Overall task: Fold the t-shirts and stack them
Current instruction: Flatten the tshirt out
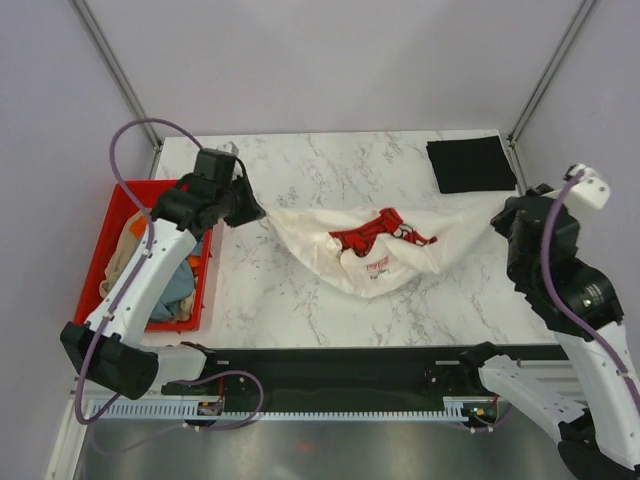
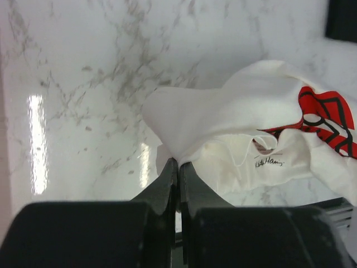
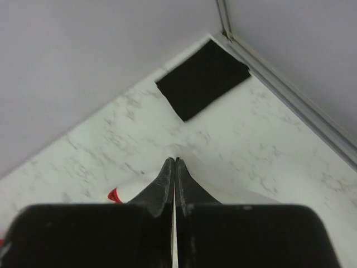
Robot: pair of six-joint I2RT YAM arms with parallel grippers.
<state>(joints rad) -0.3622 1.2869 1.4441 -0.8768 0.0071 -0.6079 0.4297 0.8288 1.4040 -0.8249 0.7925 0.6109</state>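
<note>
The left gripper [image 2: 178,163] is seen with its fingers pressed together on a bunched corner of the cream-white t-shirt [image 2: 223,114], which is pinched right at the fingertips. From that corner the cloth is spread forward and to the right of the gripper, with the inside of the neck turned up and part of the red chest print [image 2: 326,117] shown at its far right. The right gripper [image 3: 174,161] is likewise closed, a thin white edge of the same shirt being caught at its tips. In the overhead view the shirt is drawn between the two grippers and sags onto the marble table [image 1: 300,300] in the middle. A folded black t-shirt [image 3: 202,79] is laid flat beyond the right gripper, in the table's far corner, well apart from the white one. Behind the left gripper, under its arm, a red crate [image 1: 108,232] is set, in which tan, grey-blue and orange shirts [image 1: 176,288] are heaped.
</note>
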